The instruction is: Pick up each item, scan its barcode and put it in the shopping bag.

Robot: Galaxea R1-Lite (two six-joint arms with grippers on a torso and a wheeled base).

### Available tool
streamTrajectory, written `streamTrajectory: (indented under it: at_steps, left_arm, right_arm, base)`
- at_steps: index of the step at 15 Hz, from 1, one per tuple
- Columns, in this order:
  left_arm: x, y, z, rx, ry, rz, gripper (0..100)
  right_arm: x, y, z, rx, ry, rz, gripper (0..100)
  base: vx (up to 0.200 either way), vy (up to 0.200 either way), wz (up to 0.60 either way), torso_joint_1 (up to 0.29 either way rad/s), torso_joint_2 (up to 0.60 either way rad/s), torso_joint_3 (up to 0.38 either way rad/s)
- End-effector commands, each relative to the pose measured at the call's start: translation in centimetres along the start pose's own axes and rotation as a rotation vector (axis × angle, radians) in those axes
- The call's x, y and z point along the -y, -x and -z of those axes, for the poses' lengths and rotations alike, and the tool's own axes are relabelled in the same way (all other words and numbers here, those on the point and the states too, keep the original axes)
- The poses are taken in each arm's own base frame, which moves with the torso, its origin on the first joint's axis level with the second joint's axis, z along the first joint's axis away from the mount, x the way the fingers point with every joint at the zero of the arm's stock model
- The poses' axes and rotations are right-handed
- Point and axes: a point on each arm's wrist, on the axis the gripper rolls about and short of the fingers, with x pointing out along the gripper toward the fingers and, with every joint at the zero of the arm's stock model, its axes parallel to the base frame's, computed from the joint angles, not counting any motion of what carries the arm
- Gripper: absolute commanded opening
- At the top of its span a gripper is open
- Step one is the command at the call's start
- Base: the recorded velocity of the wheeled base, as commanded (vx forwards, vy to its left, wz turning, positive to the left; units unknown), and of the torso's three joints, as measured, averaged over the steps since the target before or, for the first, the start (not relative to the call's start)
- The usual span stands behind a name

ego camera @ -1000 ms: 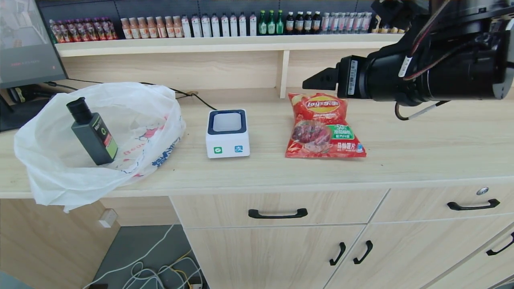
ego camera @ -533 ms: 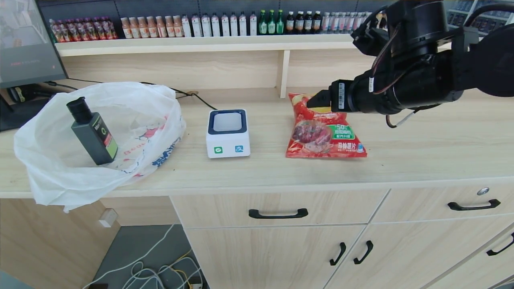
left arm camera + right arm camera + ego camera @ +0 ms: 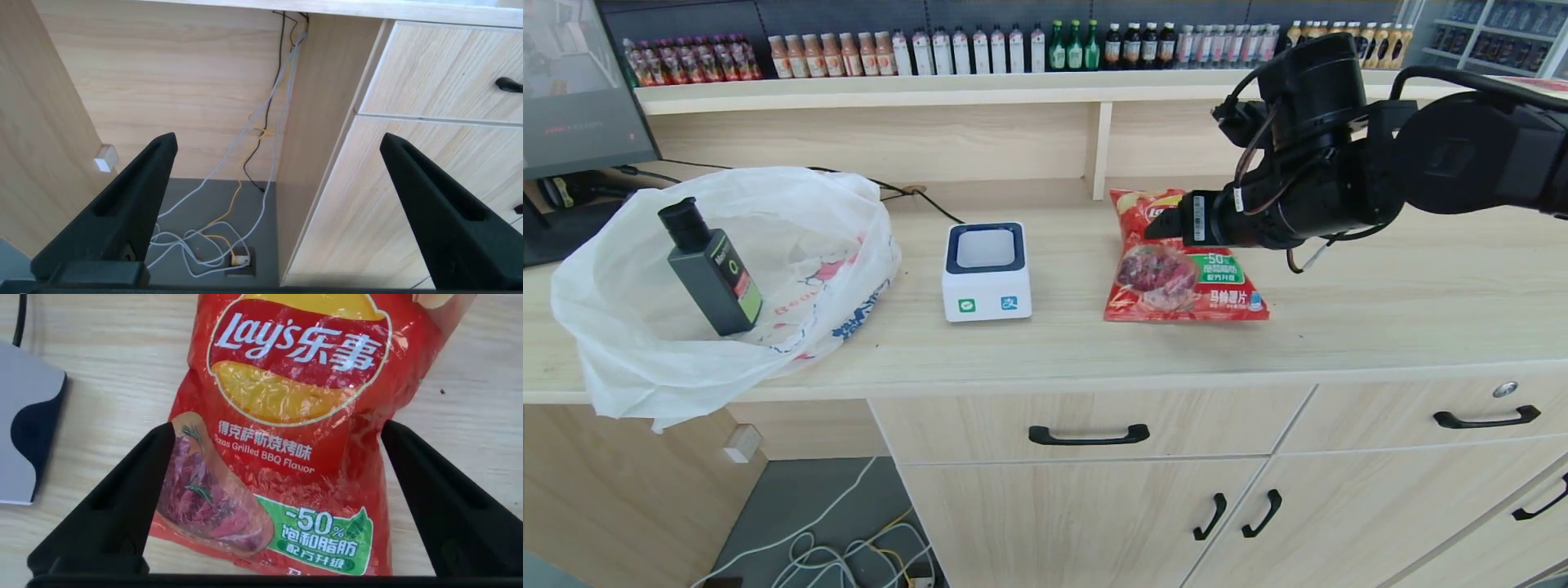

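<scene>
The worktop (image 3: 1380,286) is brightly and evenly lit from above; only soft shadows are cast (one just below the chip bag (image 3: 1180,278)). Small glints are seen on its foil.

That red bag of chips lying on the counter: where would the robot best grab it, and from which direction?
Probably across the puffed upper half of the chip bag, coming straight down from above. It lies flat on the counter, so nothing can slide under it. The open right gripper hangs over it, one finger near each long edge.
</scene>
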Motion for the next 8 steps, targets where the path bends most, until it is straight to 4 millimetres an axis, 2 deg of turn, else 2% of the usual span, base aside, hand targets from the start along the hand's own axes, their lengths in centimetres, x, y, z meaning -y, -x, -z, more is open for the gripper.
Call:
streamTrajectory:
  at_steps: [1,5,8]
  left_arm:
    - [0.0,0.0,0.0,0.0,0.0,-0.001,100]
    - [0.0,0.0,0.0,0.0,0.0,-0.001,100]
    - [0.0,0.0,0.0,0.0,0.0,-0.001,100]
  right_arm:
    - [-0.1,-1.1,0.1,-0.008,0.001,0.002,100]
    - [-0.3,-2.1,-0.1,-0.004,0.005,0.023,100]
    - [-0.6,-4.3,2.0,-0.122,0.038,0.043,100]
  base:
    - [0.0,0.0,0.0,0.0,0.0,0.0]
    - [0.0,0.0,0.0,0.0,0.0,0.0]
    - [0.0,0.0,0.0,0.0,0.0,0.0]
